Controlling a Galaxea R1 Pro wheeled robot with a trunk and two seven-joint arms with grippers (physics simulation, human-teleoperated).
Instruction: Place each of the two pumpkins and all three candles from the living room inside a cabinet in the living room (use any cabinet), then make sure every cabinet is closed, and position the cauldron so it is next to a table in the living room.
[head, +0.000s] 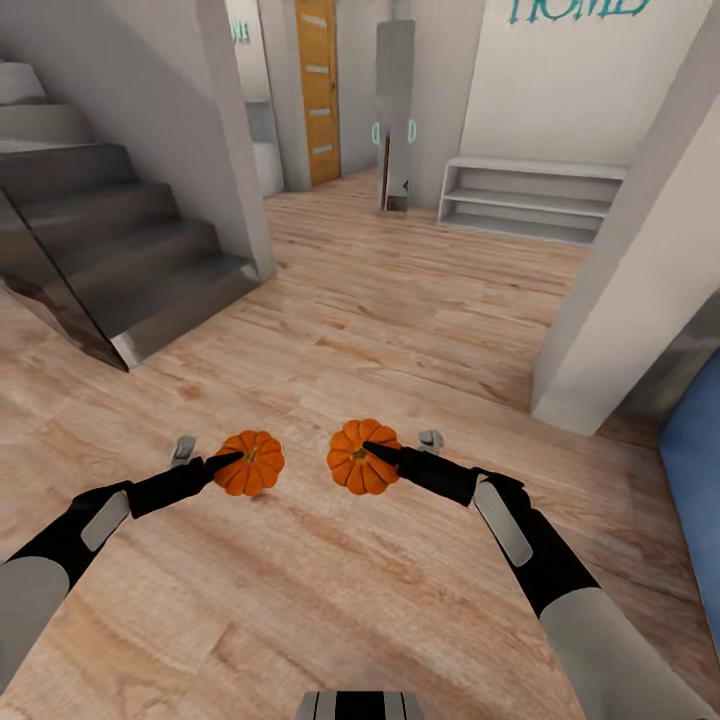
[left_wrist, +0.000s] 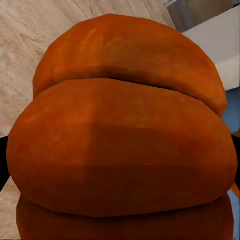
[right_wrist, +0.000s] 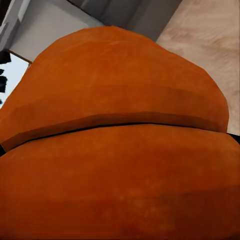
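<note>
Head view: left gripper (head: 228, 462) is clamped on one pumpkin (head: 252, 464), right gripper (head: 378, 452) on the other pumpkin (head: 358, 460), both held over the wood floor (head: 380, 320). Both wrist views: ribbed orange skin up close (left_wrist: 120, 140) (right_wrist: 115, 150).

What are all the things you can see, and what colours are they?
pumpkins: two, orange, one in the left gripper, one in the right gripper, held over the floor
floor: one, light wood, all around
stairs: one flight, grey, far left
door: one, orange-brown, at the back
shelf: one, white, low against the back wall
sofa: one, blue, right edge
left gripper: black, shut on a pumpkin
right gripper: black, shut on a pumpkin
</note>
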